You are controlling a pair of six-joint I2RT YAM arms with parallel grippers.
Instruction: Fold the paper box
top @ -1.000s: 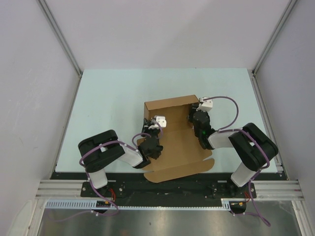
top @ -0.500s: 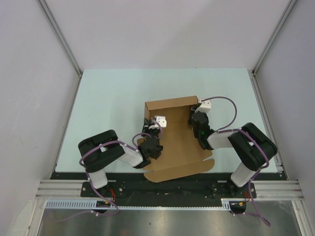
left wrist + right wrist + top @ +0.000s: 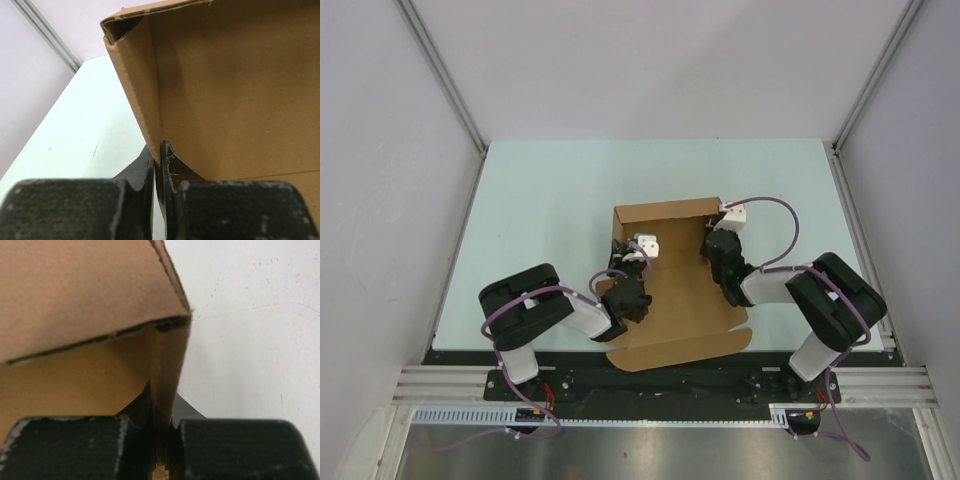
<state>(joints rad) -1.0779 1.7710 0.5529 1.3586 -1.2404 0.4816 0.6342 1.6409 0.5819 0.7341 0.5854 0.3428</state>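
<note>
The brown paper box lies partly folded in the middle of the table, its far wall upright and its lid flap flat toward the arms. My left gripper is shut on the box's left side wall, one finger on each face. My right gripper is shut on the right side wall, which stands doubled between the fingers. The far wall joins both side walls at the corners. The box floor shows in both wrist views.
The pale green table top runs around the box. Grey enclosure walls and metal rails bound the table left, right and behind. The black front rail lies just under the lid flap's near edge.
The right gripper has shifted slightly down and toward me with the right wall. The lid flap's near right corner has drawn in a little. The left gripper has barely moved.
</note>
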